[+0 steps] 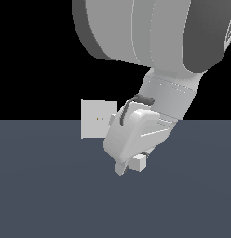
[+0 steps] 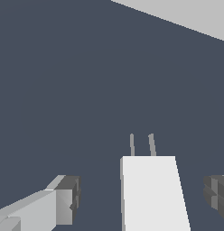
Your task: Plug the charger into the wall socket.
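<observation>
Hanging low over the dark grey floor, one robot arm tilts its single claw downward. One charger, a small white block, sits at the claw's tip in the exterior view. In the wrist view the same charger lies between the two fingers, and two thin grey prongs stick out of its far end, side by side, pointing away from the claw. The two fingers stand apart: one finger pad is off to one side of the block with dark floor showing between them, and the other finger pad is off to the other side, also with a gap. So the claw is spread wide and neither pad touches the charger as far as the wrist view shows.

One wall socket, a flat upright white square plate, stands behind the claw in the exterior view, toward that view's left, partly hidden by the claw's body. Two tiny yellowish holes mark its middle. A pale edge crosses one corner of the wrist view, well ahead of the prongs; I cannot tell what it belongs to. Whether the charger rests on the floor I cannot tell either.
</observation>
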You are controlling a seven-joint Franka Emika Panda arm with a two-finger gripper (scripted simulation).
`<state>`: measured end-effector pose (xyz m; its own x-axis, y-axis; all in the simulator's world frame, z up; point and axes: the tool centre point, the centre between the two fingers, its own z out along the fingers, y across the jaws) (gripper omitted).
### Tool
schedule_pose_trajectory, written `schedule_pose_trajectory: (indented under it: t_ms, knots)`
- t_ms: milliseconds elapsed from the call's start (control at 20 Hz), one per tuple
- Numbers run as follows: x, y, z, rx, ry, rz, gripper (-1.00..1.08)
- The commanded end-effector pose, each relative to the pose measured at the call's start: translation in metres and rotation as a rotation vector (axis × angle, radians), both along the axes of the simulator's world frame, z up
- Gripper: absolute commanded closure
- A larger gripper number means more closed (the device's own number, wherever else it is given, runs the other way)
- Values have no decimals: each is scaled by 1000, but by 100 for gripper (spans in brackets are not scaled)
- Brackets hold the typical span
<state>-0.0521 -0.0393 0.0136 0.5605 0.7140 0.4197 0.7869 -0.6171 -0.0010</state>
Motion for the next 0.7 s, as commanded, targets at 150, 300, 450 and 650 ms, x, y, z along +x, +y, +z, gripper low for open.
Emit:
schedule_pose_trajectory:
  t_ms: [150,300,450,650]
  knots:
    - [0,0,-2,-1,-1,0,108]
    - [0,0,-2,-1,-1,0,108]
    - [0,0,-2,-1,-1,0,108]
    - [0,2,-1,0,-2,0,108]
